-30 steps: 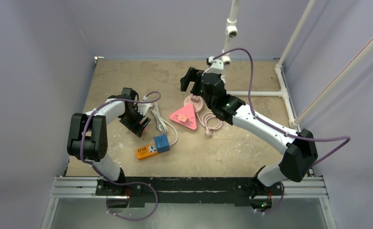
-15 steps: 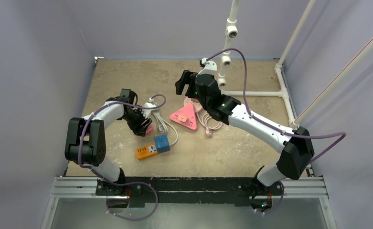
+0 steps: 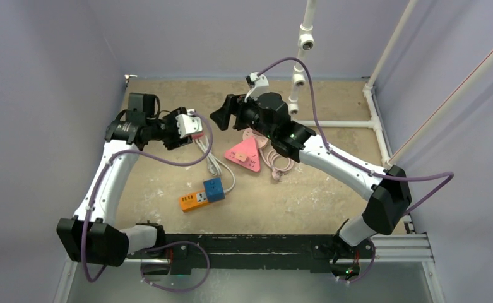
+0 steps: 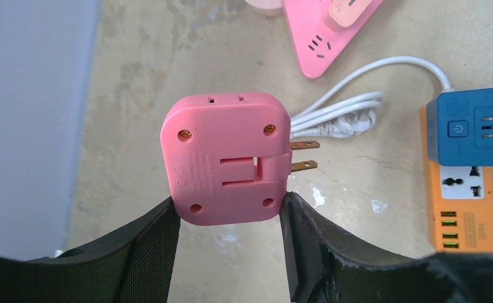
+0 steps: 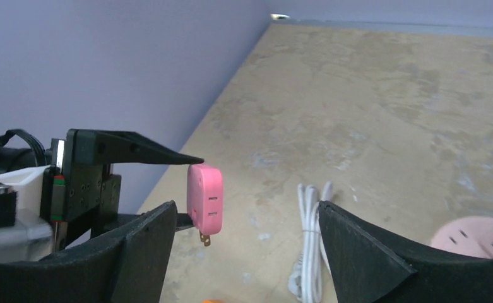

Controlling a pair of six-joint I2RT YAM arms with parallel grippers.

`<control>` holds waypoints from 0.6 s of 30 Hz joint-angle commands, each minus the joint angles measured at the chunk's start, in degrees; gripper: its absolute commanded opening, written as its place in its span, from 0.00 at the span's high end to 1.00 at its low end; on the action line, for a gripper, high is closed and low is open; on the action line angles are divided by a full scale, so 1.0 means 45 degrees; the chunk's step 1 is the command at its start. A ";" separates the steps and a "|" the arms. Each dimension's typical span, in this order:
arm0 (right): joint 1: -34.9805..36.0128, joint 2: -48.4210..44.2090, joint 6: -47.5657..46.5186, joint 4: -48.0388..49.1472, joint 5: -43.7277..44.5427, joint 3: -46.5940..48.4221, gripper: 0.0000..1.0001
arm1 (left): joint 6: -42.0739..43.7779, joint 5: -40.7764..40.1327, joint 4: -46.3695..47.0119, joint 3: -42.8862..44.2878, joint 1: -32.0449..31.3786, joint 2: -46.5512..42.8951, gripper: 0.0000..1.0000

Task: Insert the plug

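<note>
— What had changed in that last second?

— The left arm (image 3: 114, 170) had been folded low, its wrist down at the counter (image 3: 332, 202) beside the white cord (image 3: 213, 165). Now it stood stretched up, with the left jaws raised toward the upper left of the top view. The right arm (image 3: 332, 158) had swung leftward to face them.

— And the pink plug (image 4: 226, 158)?

— It was off the counter, pinched at its two lower sides by the left jaws, which had closed to its width. It was a flat, rounded square of smooth pink plastic with four screw holes in its back. Two brass-coloured prongs (image 4: 303, 156) stuck out toward the right of the left wrist view.

— The fingers?

— They were black fingers (image 4: 152, 252) with a woven-looking inner face.

— And the right jaws?

— They were spread wide and gripped nothing. In the right wrist view the plug showed between them, well apart from both.

— The rest?

— A glossy pink triangular power strip (image 3: 243, 153) lay mid-frame. Below it and to the left lay an orange strip (image 3: 192, 201) carrying a blue cube adapter (image 3: 214, 189). The counter was rough, mottled tan.
</note>
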 commanded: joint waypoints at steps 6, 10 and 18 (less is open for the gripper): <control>0.0058 -0.0154 -0.1632 0.1402 -0.4297 0.0726 0.22 | 0.3284 0.1480 -0.1494 0.0832 -0.0026 -0.1512 0.66; 0.0369 0.0416 -0.1675 0.1019 -0.4477 0.1253 0.25 | 0.3853 0.1633 -0.1417 0.0583 -0.0206 -0.1997 0.65; 0.1183 0.1762 -0.2014 0.0049 -0.4269 0.2312 0.30 | 0.3356 0.0542 -0.0460 0.0221 -0.1785 -0.2517 0.66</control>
